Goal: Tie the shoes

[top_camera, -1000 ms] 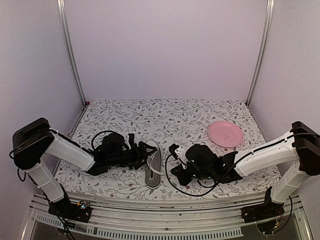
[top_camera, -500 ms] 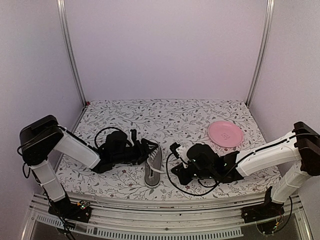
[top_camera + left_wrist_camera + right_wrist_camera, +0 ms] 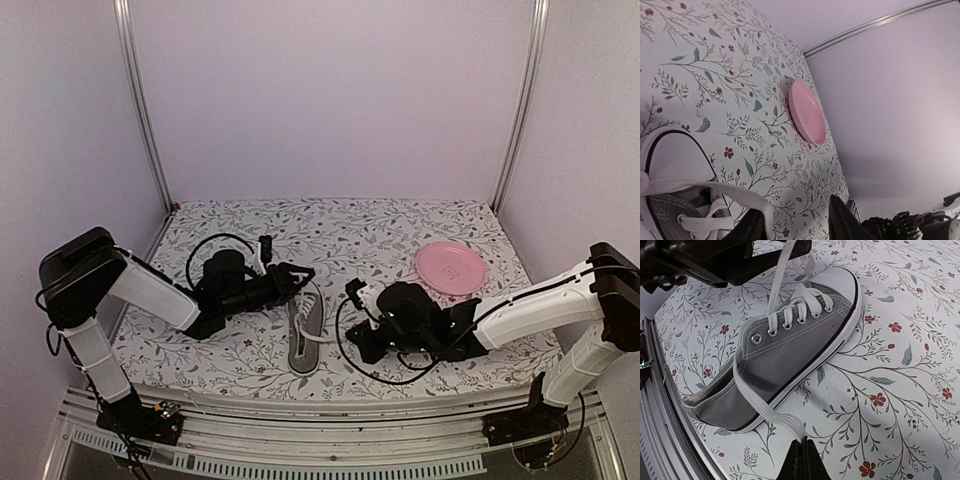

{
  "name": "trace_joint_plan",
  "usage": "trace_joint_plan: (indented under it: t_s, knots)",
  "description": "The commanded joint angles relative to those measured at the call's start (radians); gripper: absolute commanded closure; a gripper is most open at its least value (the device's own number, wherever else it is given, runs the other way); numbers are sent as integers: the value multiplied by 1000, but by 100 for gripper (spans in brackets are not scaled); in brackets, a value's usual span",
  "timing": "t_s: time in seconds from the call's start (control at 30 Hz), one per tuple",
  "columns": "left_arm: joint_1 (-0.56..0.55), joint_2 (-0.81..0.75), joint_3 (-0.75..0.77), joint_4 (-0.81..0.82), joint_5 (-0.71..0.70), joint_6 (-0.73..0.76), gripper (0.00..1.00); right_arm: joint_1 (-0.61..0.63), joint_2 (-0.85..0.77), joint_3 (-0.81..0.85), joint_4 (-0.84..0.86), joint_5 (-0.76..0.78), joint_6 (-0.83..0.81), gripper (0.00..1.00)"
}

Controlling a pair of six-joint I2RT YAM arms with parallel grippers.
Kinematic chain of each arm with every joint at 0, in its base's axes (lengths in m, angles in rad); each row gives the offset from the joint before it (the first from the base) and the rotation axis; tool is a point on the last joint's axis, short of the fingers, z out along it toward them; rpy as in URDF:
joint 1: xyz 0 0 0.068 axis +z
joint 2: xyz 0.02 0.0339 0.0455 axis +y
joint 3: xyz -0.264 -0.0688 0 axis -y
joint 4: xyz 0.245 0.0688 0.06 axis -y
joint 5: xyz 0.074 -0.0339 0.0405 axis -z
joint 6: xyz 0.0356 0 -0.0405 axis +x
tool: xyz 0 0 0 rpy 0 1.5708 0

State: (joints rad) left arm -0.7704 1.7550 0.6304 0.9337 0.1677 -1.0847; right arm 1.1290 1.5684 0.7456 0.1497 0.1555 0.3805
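Note:
The grey shoe (image 3: pixel 305 338) with white sole and laces lies on the floral cloth between both arms, toe pointing away. My right gripper (image 3: pixel 801 441) is shut on the end of one white lace (image 3: pixel 760 407), which runs over the heel side of the shoe (image 3: pixel 790 345). That gripper (image 3: pixel 346 342) sits low, just right of the shoe. My left gripper (image 3: pixel 302 272) hovers over the toe end with its jaws apart. The other lace (image 3: pixel 715 187) rises from the eyelets and drapes over one finger (image 3: pixel 752 225); the cloth shows in the gap of this gripper (image 3: pixel 795 212).
A pink round plate (image 3: pixel 452 267) lies at the back right of the floral cloth (image 3: pixel 350 230). Black cables loop beside both wrists. The table's metal front rail (image 3: pixel 330 440) runs close behind the shoe's heel. Pale walls enclose three sides.
The left gripper has risen and swung toward the toe, drawing its lace upward, and its jaws have narrowed. The right gripper stays shut on its lace end, almost still.

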Motion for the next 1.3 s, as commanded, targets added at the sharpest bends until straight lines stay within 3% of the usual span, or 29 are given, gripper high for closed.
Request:
trace_joint_plan:
  t_s: [0.0, 0.37, 0.53, 0.73, 0.93, 1.27]
  knots:
    - [34, 17, 35, 98, 93, 90, 63, -36, -39, 3, 24, -21, 5, 98]
    - [84, 25, 95, 8, 340, 255, 91, -147, 15, 96, 71, -92, -43, 98]
    - [94, 2, 114, -130, 425, 379, 100, -201, 53, 163, 89, -150, -81, 98]
    - [102, -30, 161, -303, 541, 522, 100, -225, 106, 236, 90, -208, -130, 98]
    - [106, -24, 264, -560, 543, 673, 99, -226, 126, 264, 101, -254, -157, 98]
    - [106, 0, 330, -645, 604, 739, 94, -230, 137, 277, 102, -262, -157, 98]
